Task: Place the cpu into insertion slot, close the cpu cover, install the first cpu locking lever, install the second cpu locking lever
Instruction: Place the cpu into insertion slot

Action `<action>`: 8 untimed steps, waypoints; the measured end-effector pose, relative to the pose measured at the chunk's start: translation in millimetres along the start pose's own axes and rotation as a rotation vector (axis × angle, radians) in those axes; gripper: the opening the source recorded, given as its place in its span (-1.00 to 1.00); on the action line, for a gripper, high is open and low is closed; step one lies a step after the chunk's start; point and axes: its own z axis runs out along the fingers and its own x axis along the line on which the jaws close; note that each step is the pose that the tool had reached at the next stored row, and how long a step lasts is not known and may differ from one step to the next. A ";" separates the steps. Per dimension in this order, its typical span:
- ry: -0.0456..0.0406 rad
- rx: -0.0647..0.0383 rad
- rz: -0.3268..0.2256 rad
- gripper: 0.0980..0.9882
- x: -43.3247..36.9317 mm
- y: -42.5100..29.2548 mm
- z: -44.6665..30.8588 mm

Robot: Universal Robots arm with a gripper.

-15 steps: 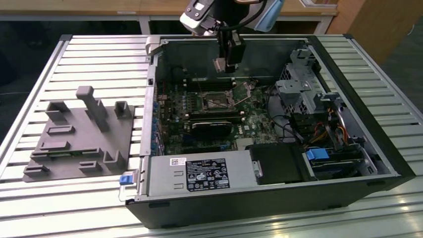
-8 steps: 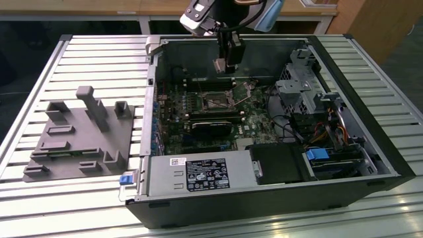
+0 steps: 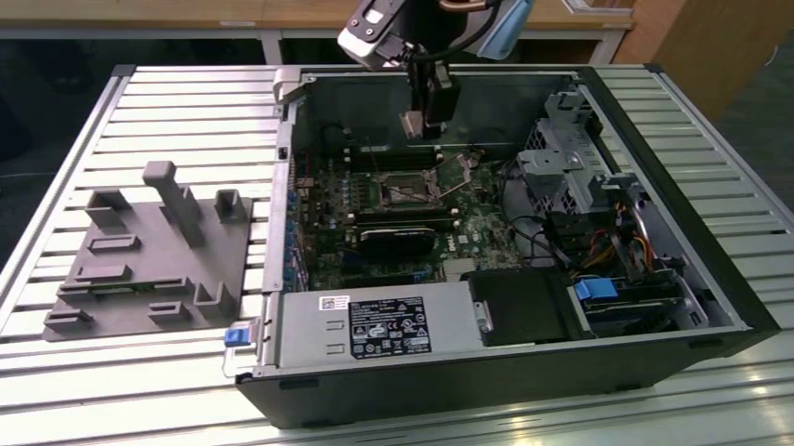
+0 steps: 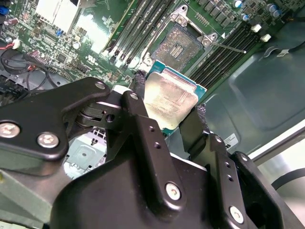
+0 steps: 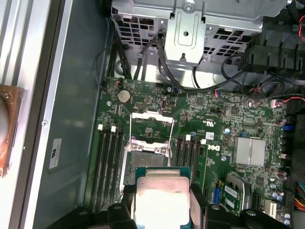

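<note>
The gripper (image 4: 169, 101) is clamped on the chip (image 4: 171, 93): its two black fingers (image 4: 143, 114) press on opposite edges, and the silvery face, smeared with old paste, shows between them. The chip is held up in the air, touching nothing but the fingers. The socket (image 4: 178, 45) is uncovered and has no chip in it, with its dark centre showing. Seen from the socket, the chip is above and a little off to one side, nearer the wall of the computer case (image 3: 522, 395) than the middle of the board, so in my judgement it is close but not yet over the opening. In both wrist views the edges of the chip run about parallel to the edges of the socket, so I judge that little or no twist is needed. The cover plate (image 5: 150, 123) is swung up off the socket on the side away from the chip, toward the metal drive cage (image 5: 190, 33). A thin wire lever (image 4: 228, 47) sticks out from the socket, unlatched. Rows of long memory slots (image 5: 107, 162) run along two opposite sides of the socket. In the exterior view the gripper hangs well above the socket inside the open case.
</note>
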 end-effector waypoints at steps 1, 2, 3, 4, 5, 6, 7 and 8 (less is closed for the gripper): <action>0.0000 0.000 0.000 -0.01 0.0 0.0 0.3; -0.0001 0.000 0.000 -0.01 0.0 0.0 0.6; -0.0001 0.000 0.000 -0.01 0.0 -0.1 1.0; 0.0000 0.000 0.001 -0.01 0.0 -0.1 1.6; 0.0000 0.000 0.001 -0.01 0.0 -0.2 2.3; -0.0001 0.000 0.001 -0.01 -0.1 -0.3 3.0; -0.0002 0.000 0.002 -0.01 -0.1 -0.4 4.5; -0.0002 0.000 0.002 -0.01 -0.1 -0.5 5.2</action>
